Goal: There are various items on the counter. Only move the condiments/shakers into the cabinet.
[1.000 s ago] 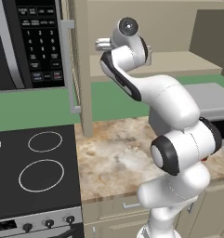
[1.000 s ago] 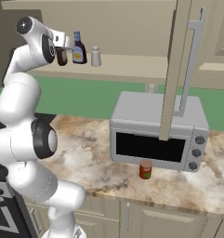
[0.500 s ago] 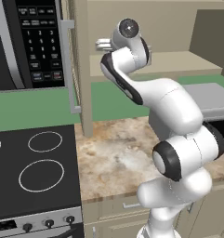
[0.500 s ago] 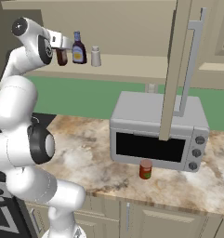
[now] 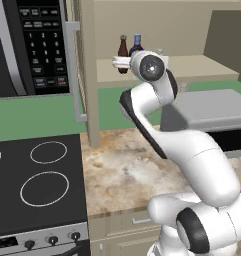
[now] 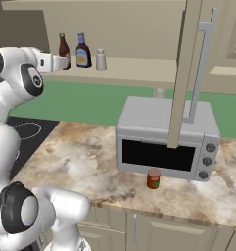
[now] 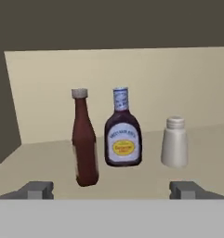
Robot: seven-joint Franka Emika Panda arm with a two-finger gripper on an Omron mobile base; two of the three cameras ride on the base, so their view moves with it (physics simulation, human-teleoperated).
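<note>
Three condiments stand upright on the cabinet shelf [image 7: 132, 181]: a slim brown-red bottle [image 7: 84, 139], a dark bottle with blue cap and yellow label [image 7: 123, 132] and a grey-white shaker [image 7: 174, 142]. My gripper [image 7: 112, 190] is open, a short way in front of them, and holds nothing. The brown-red bottle is nearest, just ahead of the left fingertip [image 7: 39, 189]. From the right base the gripper [image 6: 64, 62] hovers at the shelf's front edge below the brown-red bottle [image 6: 63, 48], with the dark bottle [image 6: 82, 50] and shaker [image 6: 101, 59] beside it. From the left base the gripper [image 5: 118, 62] sits before both bottles [image 5: 123, 47].
A small red can [image 6: 153, 178] stands on the speckled counter [image 6: 80, 162] in front of the grey microwave [image 6: 163, 142]. The cabinet door [image 6: 185, 73] hangs open over the microwave. A black stovetop [image 5: 37, 185] lies to the left, with a dark oven panel [image 5: 42, 45] above it.
The hand has drawn back a little from the shelf, away from the brown-red bottle, which now stands free. The jaws stay wide.
</note>
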